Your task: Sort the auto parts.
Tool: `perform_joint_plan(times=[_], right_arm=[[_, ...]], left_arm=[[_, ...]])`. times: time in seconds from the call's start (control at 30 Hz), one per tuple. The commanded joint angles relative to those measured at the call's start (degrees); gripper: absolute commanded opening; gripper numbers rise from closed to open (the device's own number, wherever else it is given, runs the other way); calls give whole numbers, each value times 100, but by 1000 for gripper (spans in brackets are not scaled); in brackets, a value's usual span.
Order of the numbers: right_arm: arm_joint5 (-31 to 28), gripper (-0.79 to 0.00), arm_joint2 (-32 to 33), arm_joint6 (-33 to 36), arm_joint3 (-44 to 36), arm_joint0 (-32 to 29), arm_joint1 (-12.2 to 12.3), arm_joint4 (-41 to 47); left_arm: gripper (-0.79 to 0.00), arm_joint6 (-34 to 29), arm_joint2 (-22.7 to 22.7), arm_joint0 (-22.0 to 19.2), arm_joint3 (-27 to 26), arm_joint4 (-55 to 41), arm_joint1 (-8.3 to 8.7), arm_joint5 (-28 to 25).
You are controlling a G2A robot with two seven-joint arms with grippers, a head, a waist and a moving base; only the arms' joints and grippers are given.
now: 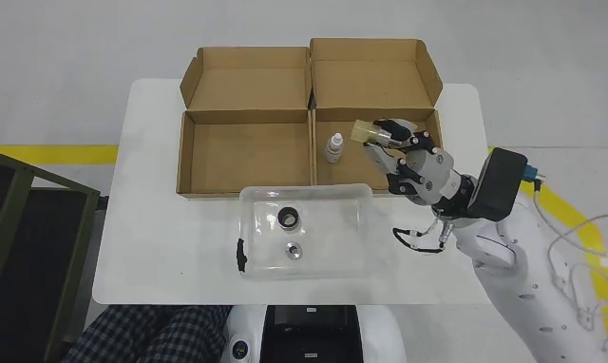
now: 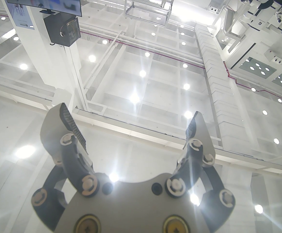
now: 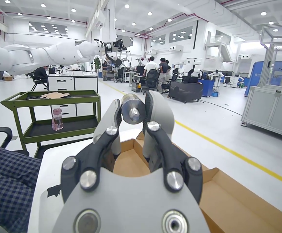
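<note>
Claws differ: the right claw (image 3: 133, 103) is clamped on a stubby metal part (image 3: 129, 109), stub pointing back along the wrist, hanging above the right cardboard box (image 1: 351, 173), so release looks straight down; the left claw (image 2: 130, 111) stands apart, aimed at the ceiling.

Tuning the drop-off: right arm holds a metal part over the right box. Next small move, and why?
Probably lower the right gripper toward the floor of the right box before opening: it is shut on the metal part above the box, near the white bottle.
</note>
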Motion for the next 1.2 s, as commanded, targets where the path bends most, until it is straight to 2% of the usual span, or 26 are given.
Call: perform_joint_plan(times=[0.0, 0.77, 1.17], right_arm=[[-11, -785, 16, -3, -3, -9, -8, -12], [-61, -785, 50, 408, -31, -36, -117, -340], [-31, -785, -11, 866, 368, -103, -165, -266]], left_arm=[[0, 0, 0, 0, 0, 0, 0, 0], [0, 0, 0, 0, 0, 0, 0, 0], [0, 0, 0, 0, 0, 0, 0, 0]])
